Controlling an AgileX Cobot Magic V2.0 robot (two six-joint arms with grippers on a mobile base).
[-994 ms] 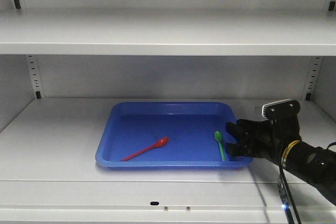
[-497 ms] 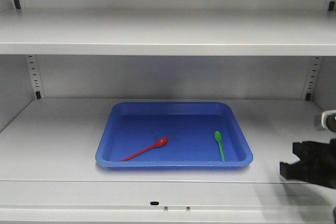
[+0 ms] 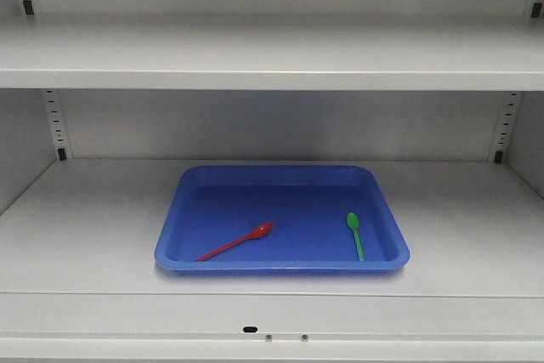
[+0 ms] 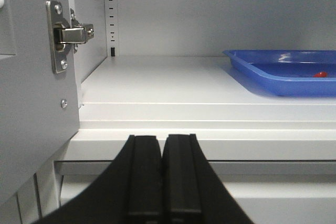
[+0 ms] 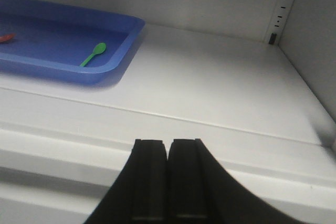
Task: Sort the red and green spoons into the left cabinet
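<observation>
The left hand (image 4: 163, 182) (fingers pressed together, empty) sits before the shelf (image 4: 173, 93); the blue tray (image 4: 283, 74) holds a red spoon (image 4: 320, 74); a hinge (image 4: 65, 35) is at left.

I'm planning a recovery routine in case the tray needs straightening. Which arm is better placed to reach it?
Probably the right. Its shut gripper sits out in front of the shelf, to the right of the shallow blue plastic tray and the short green plastic spoon. The shut left gripper faces bare shelf, with the tray further off on the side away from the hinge.
</observation>
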